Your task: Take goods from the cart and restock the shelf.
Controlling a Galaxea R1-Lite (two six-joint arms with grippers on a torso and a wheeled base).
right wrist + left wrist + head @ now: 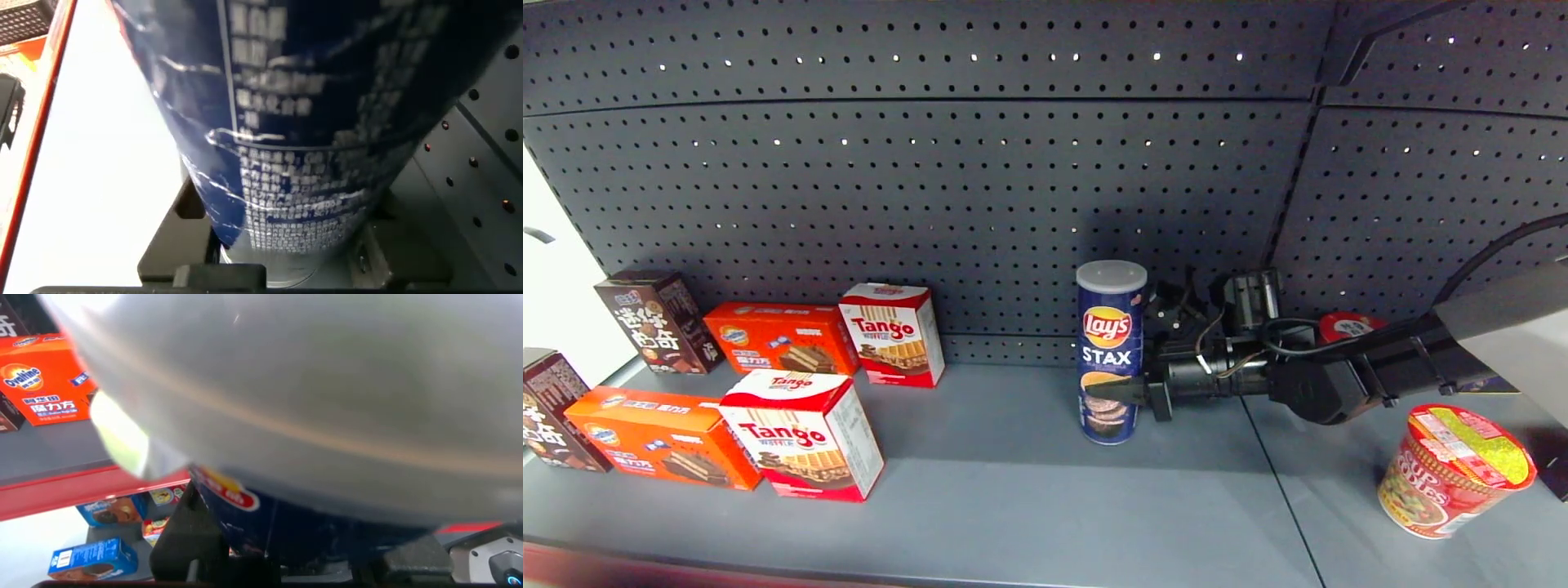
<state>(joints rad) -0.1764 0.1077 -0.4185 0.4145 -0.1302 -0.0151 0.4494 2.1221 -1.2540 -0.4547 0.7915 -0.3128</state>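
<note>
Right pincer [1125, 390] grips one can [1111, 327] standing mid-shelf [1013, 490]. Left pincer [294, 555] holds a second can [327, 416]. Six boxes [800, 433] stand at the left end, one cup [1454, 474] at the right front.

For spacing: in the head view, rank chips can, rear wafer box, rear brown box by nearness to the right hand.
1. chips can, in the right hand
2. rear wafer box, leftward
3. rear brown box, far left

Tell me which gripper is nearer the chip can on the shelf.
Right. The right gripper clasps the chip can; the left gripper is off by the red shelf edge, holding a second can.
</note>
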